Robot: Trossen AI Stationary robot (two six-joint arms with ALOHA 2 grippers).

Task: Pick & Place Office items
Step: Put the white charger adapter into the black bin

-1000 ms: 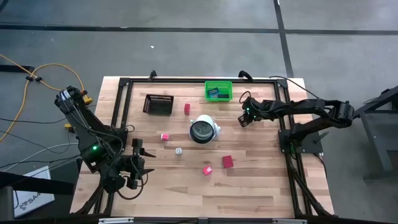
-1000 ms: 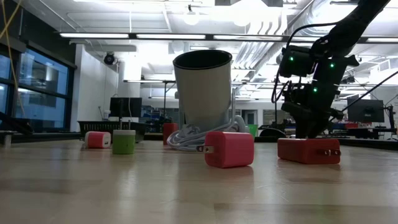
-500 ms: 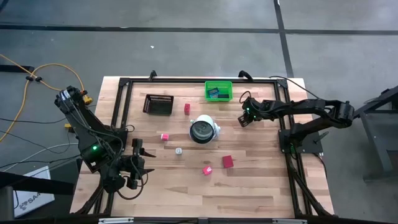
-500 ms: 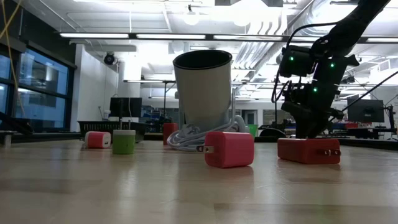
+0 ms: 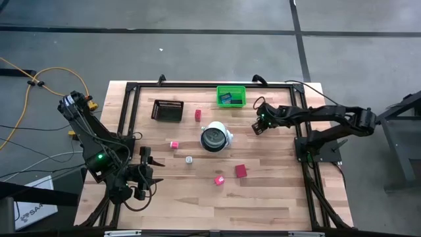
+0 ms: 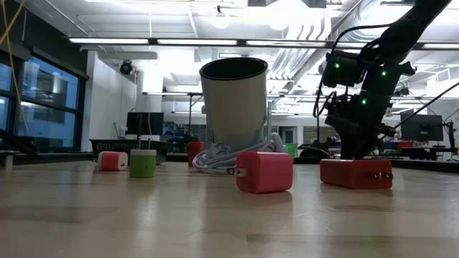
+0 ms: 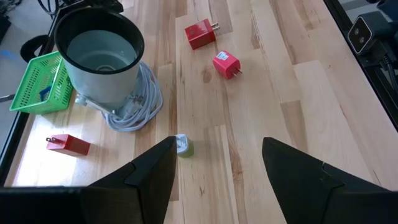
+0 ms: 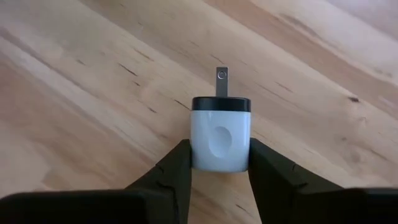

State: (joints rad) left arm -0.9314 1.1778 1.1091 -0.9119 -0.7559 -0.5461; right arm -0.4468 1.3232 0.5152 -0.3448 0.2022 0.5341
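The right gripper (image 8: pixel 219 163) fingers clamp a white charger (image 8: pixel 221 132) by its smooth, light, rigid sides; left gripper (image 7: pixel 217 168) fingers apart.

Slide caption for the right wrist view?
Right gripper closed on a white plug-in charger, its prongs pointing away over the wooden table.

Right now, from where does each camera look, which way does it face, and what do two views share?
High: above, straight down; both arms, green bin.
Low: table height, level into the room; right arm behind a red charger.
Left wrist: past open left gripper at grey cup.
Right wrist: right gripper shut on white charger.
Shared: the cup, also in high and low views.
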